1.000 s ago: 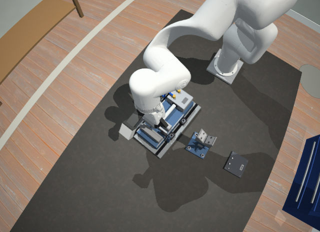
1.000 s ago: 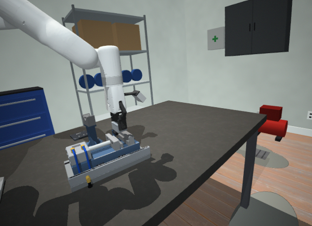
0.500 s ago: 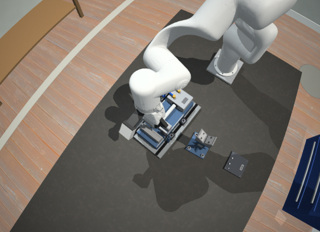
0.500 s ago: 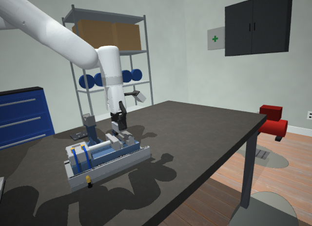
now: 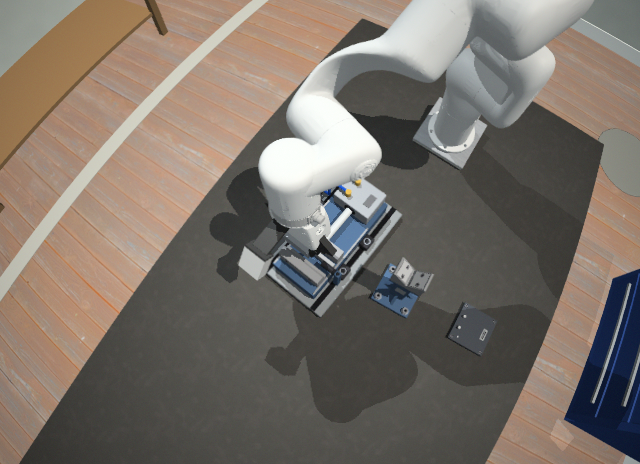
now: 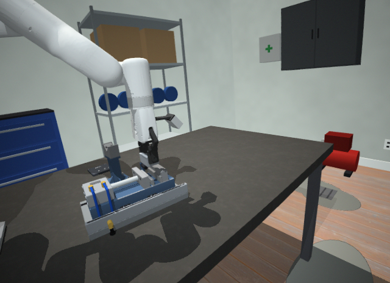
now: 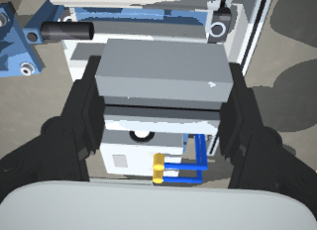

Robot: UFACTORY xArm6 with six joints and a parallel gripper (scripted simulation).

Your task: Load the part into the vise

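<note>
My gripper is shut on the part, a grey block, gripped by its two ends. It hangs a little above the open vise, over the gap between the jaws. The work stop, a short dark rod, points in from the left. The air cylinder with its blue hoses shows below the part. In the exterior view the gripper stands upright above the jaws. The infeed plate is bare. I cannot tell which way the slot faces.
The V-block stands on its blue base between the vise and the infeed plate. A pale grey box is mounted on the arm's wrist. The arm's base is at the back of the table.
</note>
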